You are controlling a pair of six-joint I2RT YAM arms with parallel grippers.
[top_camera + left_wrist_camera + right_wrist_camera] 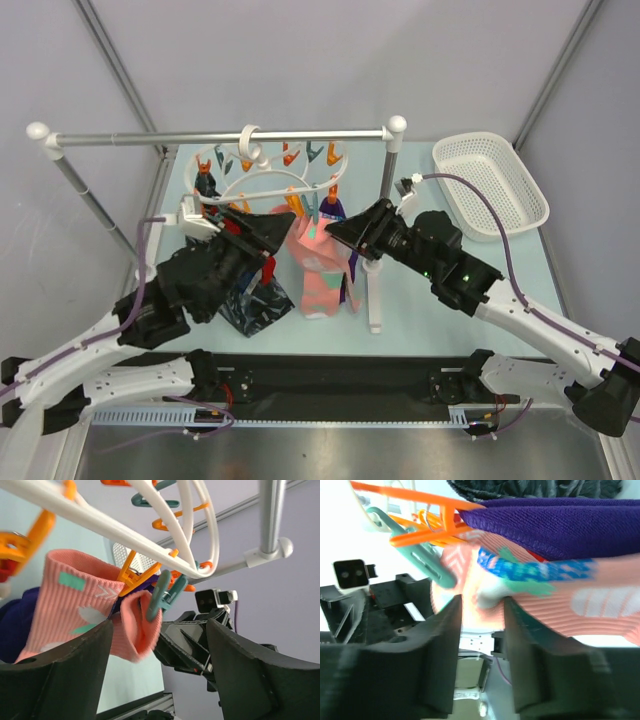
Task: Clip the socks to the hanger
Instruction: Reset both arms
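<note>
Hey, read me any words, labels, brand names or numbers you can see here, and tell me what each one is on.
None can be read.
The pink sock has teal and white patches and chevron marks, no letters.
Its blue patch is too blurred to tell.
The hanger and the basket show no print.

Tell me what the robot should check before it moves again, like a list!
1. Hanger hooked on rail: ok.
2. Right hand pinching pink sock: ok, cloth sits in its grip.
3. Left hand open and empty: ok.
4. Teal clip biting the pink sock: cannot tell, it only overlaps the edge.
5. Hands apart: ok, the pink sock hangs between them.
</note>
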